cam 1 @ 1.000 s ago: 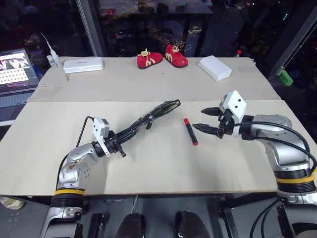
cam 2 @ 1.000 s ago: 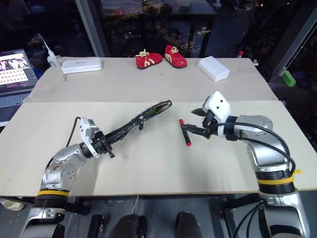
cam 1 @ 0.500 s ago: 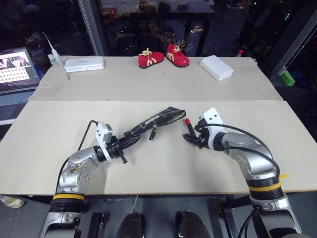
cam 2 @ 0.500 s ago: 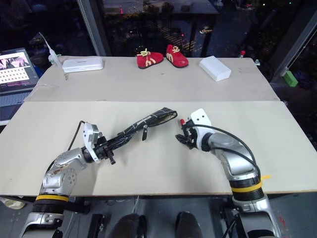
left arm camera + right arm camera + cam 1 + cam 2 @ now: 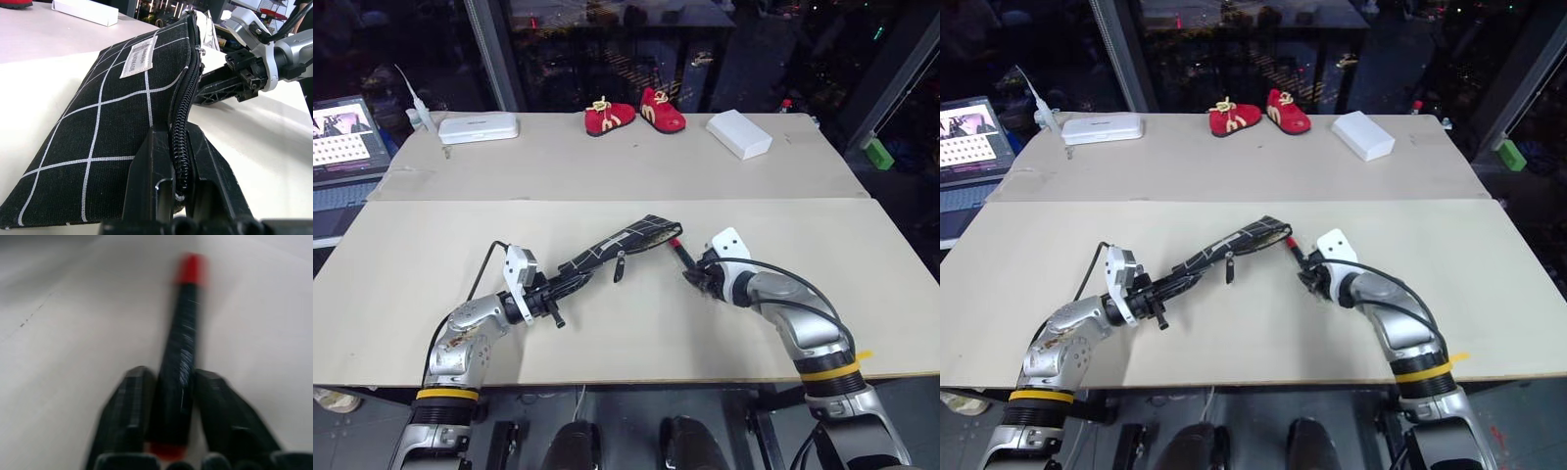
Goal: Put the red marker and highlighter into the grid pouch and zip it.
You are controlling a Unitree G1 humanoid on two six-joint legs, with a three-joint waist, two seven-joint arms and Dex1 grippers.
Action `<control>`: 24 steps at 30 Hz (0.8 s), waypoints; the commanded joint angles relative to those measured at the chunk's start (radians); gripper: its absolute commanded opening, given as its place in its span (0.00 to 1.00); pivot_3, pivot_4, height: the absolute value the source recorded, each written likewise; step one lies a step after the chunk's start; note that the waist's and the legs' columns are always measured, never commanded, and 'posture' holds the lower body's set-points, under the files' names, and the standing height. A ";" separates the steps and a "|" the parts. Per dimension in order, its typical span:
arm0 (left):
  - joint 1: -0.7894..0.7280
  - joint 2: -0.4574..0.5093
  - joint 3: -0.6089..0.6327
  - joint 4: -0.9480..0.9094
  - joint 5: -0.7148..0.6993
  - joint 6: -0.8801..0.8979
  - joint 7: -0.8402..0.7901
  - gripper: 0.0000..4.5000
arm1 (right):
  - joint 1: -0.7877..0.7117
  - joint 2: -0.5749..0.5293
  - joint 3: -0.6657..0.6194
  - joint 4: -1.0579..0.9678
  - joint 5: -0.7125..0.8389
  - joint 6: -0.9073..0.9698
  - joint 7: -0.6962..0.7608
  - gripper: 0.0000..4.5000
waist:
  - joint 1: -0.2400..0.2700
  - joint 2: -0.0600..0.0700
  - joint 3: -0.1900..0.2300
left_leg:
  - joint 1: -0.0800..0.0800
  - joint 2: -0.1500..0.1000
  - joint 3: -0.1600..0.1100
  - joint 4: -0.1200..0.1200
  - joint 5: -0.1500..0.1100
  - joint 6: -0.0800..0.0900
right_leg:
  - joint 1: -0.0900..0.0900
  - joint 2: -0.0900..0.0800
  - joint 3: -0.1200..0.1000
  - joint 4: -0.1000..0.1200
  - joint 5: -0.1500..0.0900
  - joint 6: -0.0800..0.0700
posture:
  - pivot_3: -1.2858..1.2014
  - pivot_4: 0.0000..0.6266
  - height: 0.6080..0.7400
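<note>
Left gripper (image 5: 178,161) clamped on zipper edge of pouch (image 5: 612,250), holding it lifted above table (image 5: 626,323), mouth toward marker. Right gripper (image 5: 168,396) pinched on marker (image 5: 182,352), low at table, red tip just beside pouch mouth.

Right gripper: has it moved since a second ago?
Yes. The right gripper came down and leftward, away from the white box, and now pinches the red marker beside the grid pouch.
</note>
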 commanded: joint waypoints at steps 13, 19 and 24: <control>0.013 0.003 0.012 -0.046 -0.010 -0.001 0.009 0.00 | -0.051 -0.256 -0.160 -0.185 0.067 -0.361 0.252 0.13 | 0.008 0.001 0.001 | -0.002 -0.001 0.000 -0.001 0.000 0.001 | -0.001 0.000 0.000 -0.001 -0.001 0.001 | 0.52 0.24 1.00; 0.013 -0.006 0.004 -0.039 -0.005 -0.007 0.010 0.00 | -0.010 -0.415 -0.056 -0.218 -0.028 -0.553 0.404 0.13 | 0.005 0.000 0.001 | -0.001 0.000 0.001 -0.001 -0.001 0.001 | 0.000 0.001 0.002 -0.003 -0.001 0.001 | 0.52 0.24 1.00; 0.016 -0.011 -0.004 -0.041 -0.002 -0.009 0.006 0.00 | -0.054 -0.408 -0.016 -0.180 -0.103 -0.611 0.382 0.13 | 0.004 0.000 0.001 | 0.000 0.000 0.002 0.000 0.000 0.001 | 0.000 0.000 0.004 -0.003 -0.001 0.002 | 0.52 0.24 1.00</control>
